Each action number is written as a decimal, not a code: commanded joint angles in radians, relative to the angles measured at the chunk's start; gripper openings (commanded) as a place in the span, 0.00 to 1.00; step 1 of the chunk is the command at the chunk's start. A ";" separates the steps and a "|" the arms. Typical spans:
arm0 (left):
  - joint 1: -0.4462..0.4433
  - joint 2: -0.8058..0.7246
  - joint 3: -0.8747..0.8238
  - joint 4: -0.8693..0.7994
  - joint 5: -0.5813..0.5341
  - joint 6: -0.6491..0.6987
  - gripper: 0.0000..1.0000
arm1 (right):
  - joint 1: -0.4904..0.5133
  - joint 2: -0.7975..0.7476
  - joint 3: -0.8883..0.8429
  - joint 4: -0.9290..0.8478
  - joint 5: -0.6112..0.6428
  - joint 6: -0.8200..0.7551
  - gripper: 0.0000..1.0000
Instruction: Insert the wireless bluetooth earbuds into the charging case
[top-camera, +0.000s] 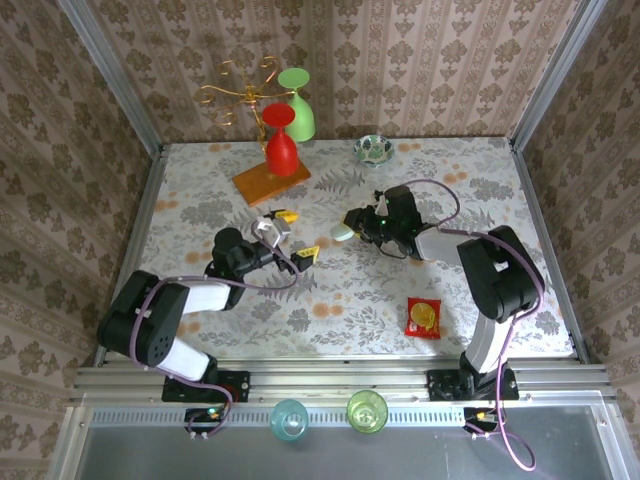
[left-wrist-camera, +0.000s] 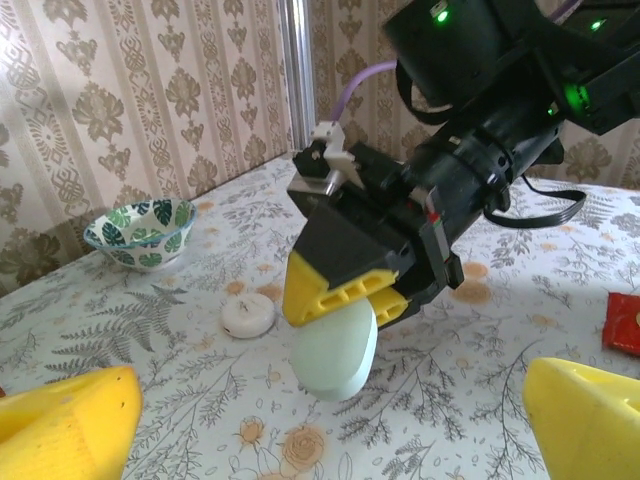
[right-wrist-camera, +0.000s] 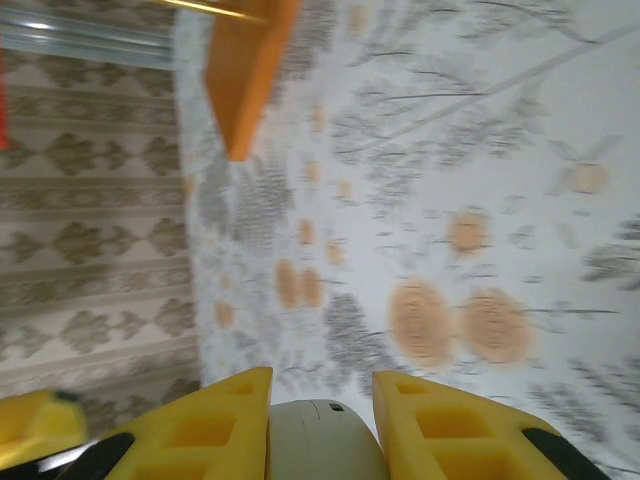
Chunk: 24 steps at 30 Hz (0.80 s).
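Bowl (left-wrist-camera: 140, 232) and white disc (left-wrist-camera: 248, 315) sit beyond mint case (left-wrist-camera: 338, 358).

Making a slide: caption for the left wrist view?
Right gripper clamps a pale mint case, leaf-patterned bowl behind.

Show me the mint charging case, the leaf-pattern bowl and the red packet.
mint charging case (left-wrist-camera: 338, 355), left wrist view, rounded front face.
leaf-pattern bowl (left-wrist-camera: 145, 252), left wrist view, outer wall.
red packet (top-camera: 423, 318), top external view, its middle.

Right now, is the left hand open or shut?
Open. The left hand has its yellow fingers far apart, at opposite corners of its wrist view.
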<state>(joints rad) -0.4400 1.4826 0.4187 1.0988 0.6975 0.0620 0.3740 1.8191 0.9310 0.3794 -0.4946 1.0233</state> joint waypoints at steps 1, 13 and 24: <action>-0.009 -0.048 -0.008 -0.148 0.002 0.080 0.99 | -0.001 0.038 -0.013 -0.038 0.082 -0.069 0.24; -0.038 -0.104 0.029 -0.394 0.048 0.150 1.00 | -0.001 0.086 -0.017 -0.119 0.186 -0.147 0.43; 0.070 -0.272 0.004 -0.378 -0.294 0.047 1.00 | -0.008 -0.178 0.027 -0.407 0.512 -0.441 0.83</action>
<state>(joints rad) -0.3813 1.2987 0.4191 0.7536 0.5587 0.1112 0.3706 1.7454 0.9211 0.0956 -0.1635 0.7280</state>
